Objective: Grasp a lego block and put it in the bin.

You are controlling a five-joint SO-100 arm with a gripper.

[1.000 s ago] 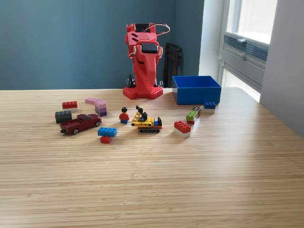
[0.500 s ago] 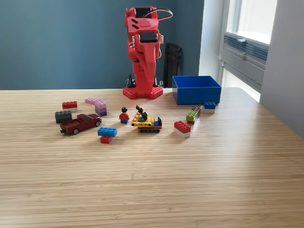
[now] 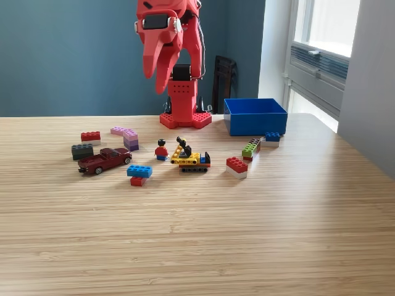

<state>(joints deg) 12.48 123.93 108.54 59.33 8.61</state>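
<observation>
The red gripper (image 3: pixel 159 79) hangs high, empty, fingers partly open; the small lego blocks (image 3: pixel 139 171) lie far below on the wooden table (image 3: pixel 197 234)

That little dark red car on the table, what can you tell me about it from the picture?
The dark red car is a small toy pickup, glossy like plastic or painted metal, with dark wheels and an open bed at its rear. It stands on its wheels on the wooden table, angled, nose toward the exterior view's right and slightly away. A dark grey brick sits close behind it; whether they touch is unclear. The gripper hangs high above, far from it.
</observation>
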